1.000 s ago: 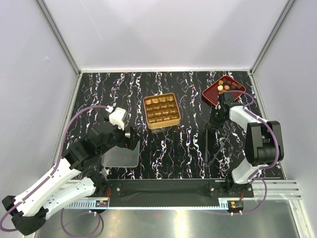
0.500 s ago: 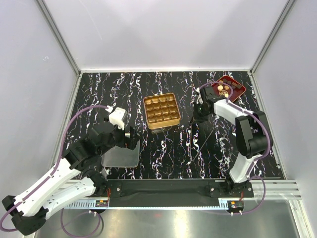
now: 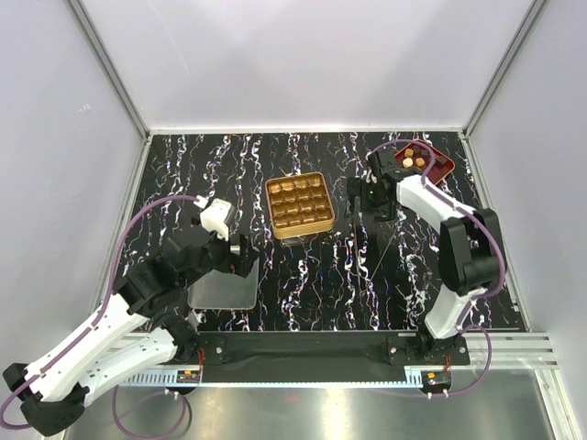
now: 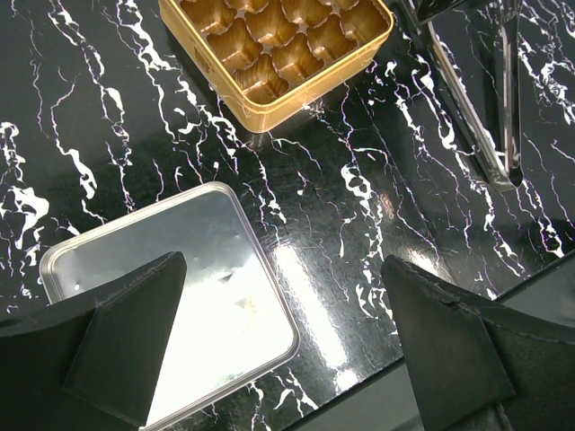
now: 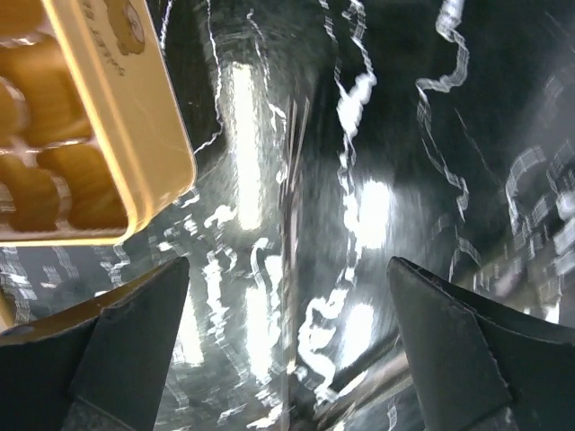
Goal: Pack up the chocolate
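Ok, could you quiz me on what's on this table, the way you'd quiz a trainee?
1. True or false: the right gripper is shut.
2. Where do the chocolates lie? A: in the gold tin. B: in the dark red tray. C: in a white bowl.
3. How many cells run along each side of the gold tin?
Key: 1 false, it is open. 2 B. 3 four.
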